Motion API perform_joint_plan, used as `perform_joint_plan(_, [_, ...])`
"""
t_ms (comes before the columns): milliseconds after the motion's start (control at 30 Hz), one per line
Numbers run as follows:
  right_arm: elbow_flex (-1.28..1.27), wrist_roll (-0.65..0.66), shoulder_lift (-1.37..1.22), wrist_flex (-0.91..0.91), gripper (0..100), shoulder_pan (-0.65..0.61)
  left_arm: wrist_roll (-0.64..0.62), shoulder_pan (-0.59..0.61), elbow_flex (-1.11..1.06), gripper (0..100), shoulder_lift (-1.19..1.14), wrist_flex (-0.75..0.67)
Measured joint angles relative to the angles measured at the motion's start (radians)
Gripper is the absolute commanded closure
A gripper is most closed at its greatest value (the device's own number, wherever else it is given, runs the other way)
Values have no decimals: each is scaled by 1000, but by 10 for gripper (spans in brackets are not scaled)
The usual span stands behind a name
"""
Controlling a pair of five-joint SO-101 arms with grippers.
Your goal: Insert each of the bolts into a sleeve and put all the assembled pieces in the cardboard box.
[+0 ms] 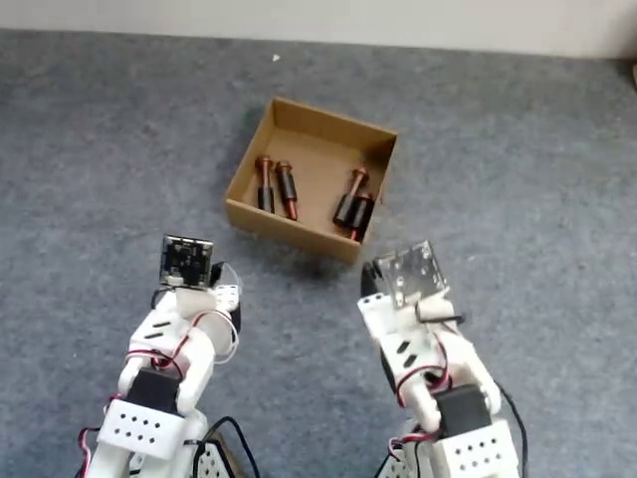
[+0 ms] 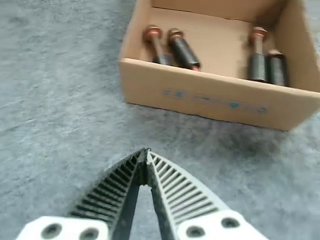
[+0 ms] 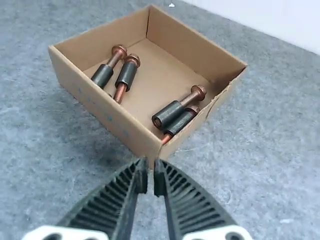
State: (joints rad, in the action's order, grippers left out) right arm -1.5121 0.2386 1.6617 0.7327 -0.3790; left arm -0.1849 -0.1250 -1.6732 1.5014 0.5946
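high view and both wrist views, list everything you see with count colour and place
cardboard box: 1, brown, on the mat beyond both arms
assembled pieces: 4, copper bolts in dark sleeves, lying in the box as two pairs, one pair toward each end
mat: 1, grey, covering the table
left arm: 1, white, near edge of the mat
right arm: 1, white, beside the left arm
left tool: 1, black, shut, empty, short of the box
right tool: 1, black, shut, empty, near a box corner
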Motion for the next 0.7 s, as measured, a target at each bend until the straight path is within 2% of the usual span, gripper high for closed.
perform_joint_plan(133, [-112, 0, 144, 18, 988, 0, 0, 61, 0, 995, 0, 0])
perform_joint_plan(267, [-144, 0, 155, 66, 988, 0, 3, 118, 0, 995, 0, 0])
perform_joint_plan(433, [-155, 0, 158, 72, 985, 34, 100, 199, 0, 995, -2, 0])
perform_joint_plan(700, [-155, 0, 158, 130, 990, 138, 227, 218, 0, 995, 0, 160])
